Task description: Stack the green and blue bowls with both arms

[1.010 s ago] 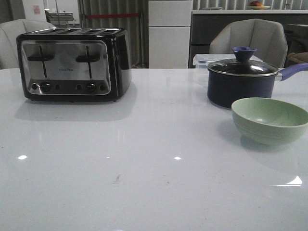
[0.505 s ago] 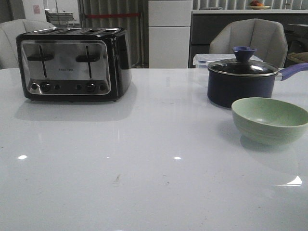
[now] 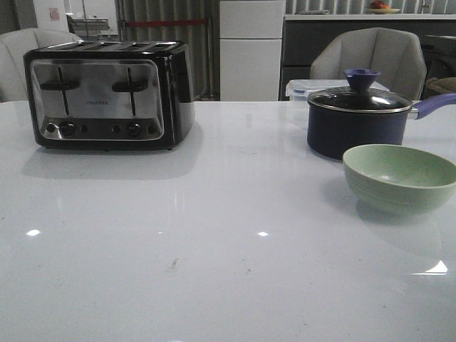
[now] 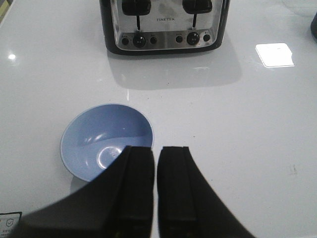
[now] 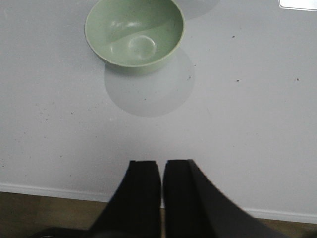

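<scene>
Judging by their glaze, the pale green ceramic bowl (image 5: 134,34) and soft blue ceramic bowl (image 4: 106,141) look rigid, slippery and breakable, best pinched at the rim, both grippers' fingers (image 4: 136,188) slightly apart now.

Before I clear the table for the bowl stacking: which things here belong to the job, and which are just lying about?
For the job:
- green bowl, empty, on the table
- blue bowl, empty, near the left gripper
- right gripper, short of the green bowl

Just lying about:
- toaster
- lidded saucepan, behind the green bowl
- clear plastic container, behind the saucepan
</scene>
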You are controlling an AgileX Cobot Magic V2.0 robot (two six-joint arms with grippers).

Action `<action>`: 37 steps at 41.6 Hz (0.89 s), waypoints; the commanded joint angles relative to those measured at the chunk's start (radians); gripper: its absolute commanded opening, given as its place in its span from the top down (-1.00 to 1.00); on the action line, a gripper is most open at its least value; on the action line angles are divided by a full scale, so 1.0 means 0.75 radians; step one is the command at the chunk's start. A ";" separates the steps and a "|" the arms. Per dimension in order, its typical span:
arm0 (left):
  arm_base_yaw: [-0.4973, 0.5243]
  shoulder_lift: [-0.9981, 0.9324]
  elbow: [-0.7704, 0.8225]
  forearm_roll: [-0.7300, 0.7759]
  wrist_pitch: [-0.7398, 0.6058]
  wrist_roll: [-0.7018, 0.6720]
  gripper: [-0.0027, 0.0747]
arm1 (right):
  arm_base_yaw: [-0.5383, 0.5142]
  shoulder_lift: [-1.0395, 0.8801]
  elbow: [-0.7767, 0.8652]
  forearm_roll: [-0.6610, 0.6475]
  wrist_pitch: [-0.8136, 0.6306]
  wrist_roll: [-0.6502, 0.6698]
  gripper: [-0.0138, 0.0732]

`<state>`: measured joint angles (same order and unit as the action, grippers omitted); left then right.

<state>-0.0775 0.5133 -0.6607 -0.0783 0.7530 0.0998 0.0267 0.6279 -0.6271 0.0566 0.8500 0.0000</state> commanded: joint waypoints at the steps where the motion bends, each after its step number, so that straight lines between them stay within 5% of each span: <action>1: -0.007 0.012 -0.038 -0.017 -0.077 -0.015 -0.14 | -0.001 0.030 -0.047 -0.014 -0.071 0.000 -0.30; 4: -0.007 0.012 -0.038 -0.017 -0.077 -0.015 -0.41 | -0.001 0.043 -0.047 -0.014 -0.072 0.000 -0.56; 7: -0.007 0.012 -0.038 -0.017 -0.071 -0.015 -0.47 | -0.001 0.066 -0.047 -0.014 -0.078 0.000 -0.66; 17: -0.007 0.012 -0.038 -0.017 -0.074 -0.015 -0.47 | -0.005 0.251 -0.111 -0.014 -0.159 0.000 -0.66; 37: -0.007 0.012 -0.038 -0.017 -0.066 -0.015 -0.47 | -0.100 0.940 -0.572 0.003 -0.144 0.000 -0.66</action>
<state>-0.0775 0.5133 -0.6607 -0.0783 0.7695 0.0982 -0.0434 1.2797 -0.9788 0.0562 0.7906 0.0000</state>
